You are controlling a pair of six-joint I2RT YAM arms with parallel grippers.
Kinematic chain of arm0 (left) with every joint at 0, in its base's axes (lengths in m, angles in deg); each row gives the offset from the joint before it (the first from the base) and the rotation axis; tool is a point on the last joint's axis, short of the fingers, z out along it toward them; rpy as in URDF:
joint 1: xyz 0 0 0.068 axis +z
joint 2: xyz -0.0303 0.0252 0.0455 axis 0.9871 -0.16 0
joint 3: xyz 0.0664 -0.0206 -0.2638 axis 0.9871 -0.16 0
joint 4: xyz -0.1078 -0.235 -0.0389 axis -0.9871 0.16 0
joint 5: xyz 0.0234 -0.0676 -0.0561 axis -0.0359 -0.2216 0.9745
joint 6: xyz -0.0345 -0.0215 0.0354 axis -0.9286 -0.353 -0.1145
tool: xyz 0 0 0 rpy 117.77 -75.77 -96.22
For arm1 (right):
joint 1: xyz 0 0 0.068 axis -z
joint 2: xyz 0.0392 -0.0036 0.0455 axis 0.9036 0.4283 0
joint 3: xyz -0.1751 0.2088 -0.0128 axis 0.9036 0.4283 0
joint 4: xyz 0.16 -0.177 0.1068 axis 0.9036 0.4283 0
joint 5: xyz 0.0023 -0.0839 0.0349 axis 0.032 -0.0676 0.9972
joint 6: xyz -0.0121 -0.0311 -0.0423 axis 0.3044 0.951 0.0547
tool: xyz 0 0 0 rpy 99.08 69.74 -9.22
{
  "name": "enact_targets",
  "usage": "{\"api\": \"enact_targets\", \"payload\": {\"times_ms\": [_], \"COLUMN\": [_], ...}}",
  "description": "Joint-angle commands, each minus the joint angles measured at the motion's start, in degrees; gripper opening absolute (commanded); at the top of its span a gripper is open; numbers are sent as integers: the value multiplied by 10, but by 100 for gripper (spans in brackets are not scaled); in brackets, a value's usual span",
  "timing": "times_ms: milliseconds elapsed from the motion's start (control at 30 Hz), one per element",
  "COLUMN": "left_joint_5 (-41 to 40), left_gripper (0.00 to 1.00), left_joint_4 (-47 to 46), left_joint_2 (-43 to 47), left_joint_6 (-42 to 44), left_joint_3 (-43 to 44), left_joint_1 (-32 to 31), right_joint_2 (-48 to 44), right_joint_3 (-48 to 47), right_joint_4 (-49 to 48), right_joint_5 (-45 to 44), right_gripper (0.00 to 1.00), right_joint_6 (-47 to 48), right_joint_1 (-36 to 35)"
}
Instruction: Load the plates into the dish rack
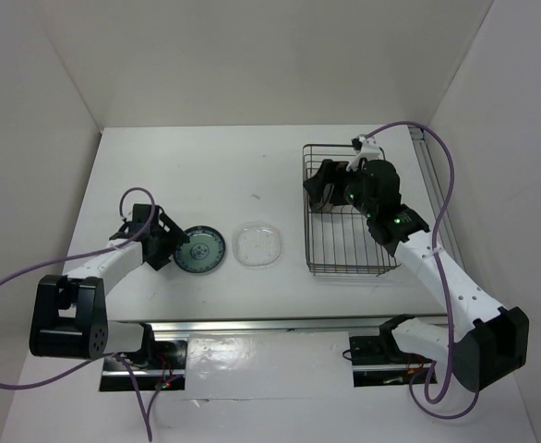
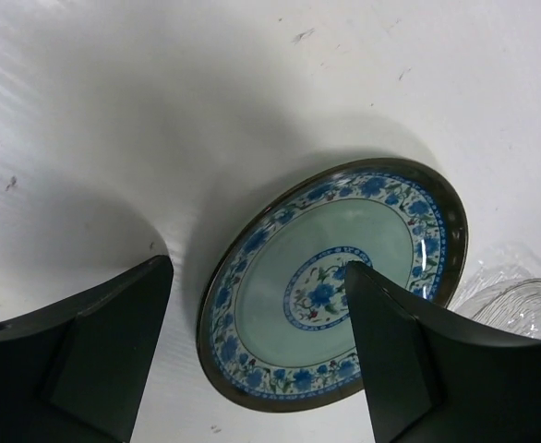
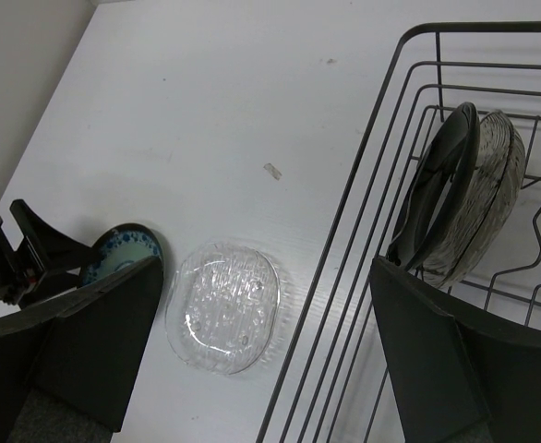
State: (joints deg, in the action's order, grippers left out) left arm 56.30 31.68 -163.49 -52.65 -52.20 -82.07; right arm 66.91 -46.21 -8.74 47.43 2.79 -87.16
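Glossy glazed plate (image 2: 330, 281), dark metal rack (image 1: 344, 249)

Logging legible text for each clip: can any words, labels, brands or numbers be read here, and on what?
No text can be read in any view.
The teal-blue plate carries only a blue floral pattern, no lettering.
The clear glass plate and the dish rack show no markings.

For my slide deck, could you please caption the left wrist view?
Open left claw straddles the rim of the teal-blue patterned plate on the white table; clear glass plate at right.
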Motion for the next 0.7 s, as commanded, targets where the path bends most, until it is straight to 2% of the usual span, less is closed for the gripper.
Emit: {"api": "enact_targets", "payload": {"times_ms": [0, 133, 167, 233, 300, 400, 467, 500, 567, 600, 667], "left_joint_5": [-2, -22, -22, -28, -28, -34, -40, -40, -60, -70, -91], "left_gripper": [89, 77, 69, 68, 60, 60, 46, 43, 5, 0, 0], "left_joint_4": [-11, -5, -5, 2, 8, 14, 14, 14, 29, 41, 64], "left_joint_2": [-24, -24, -24, -18, -4, 2, 2, 2, 2, -3, -3], "left_joint_6": [-8, -15, -15, -15, -15, -21, -21, -21, -22, -28, -36], "left_joint_3": [-9, -9, -9, -9, -9, -9, -14, -14, -14, -14, -9], "left_joint_1": [-8, -14, -14, -14, -19, -19, -19, -19, -19, -19, -19], "right_joint_2": [0, 0, 0, 0, 0, 0, 0, 0, -5, -5, -5], "right_joint_3": [-2, -7, -7, -7, -7, -7, -7, -7, -7, -7, -7], "right_joint_4": [-30, -25, -25, -25, -30, -30, -35, -35, -35, -35, -35], "right_joint_5": [3, -3, -3, -3, -3, -3, -3, -3, -3, -3, -3], "right_gripper": [100, 100, 100, 100, 100, 100, 100, 100, 100, 100, 100], "right_joint_6": [0, 0, 0, 0, 0, 0, -5, -5, -5, -5, -5], "right_joint_1": [-5, -5, -5, -5, -5, -5, -5, -5, -5, -5, -5]}}
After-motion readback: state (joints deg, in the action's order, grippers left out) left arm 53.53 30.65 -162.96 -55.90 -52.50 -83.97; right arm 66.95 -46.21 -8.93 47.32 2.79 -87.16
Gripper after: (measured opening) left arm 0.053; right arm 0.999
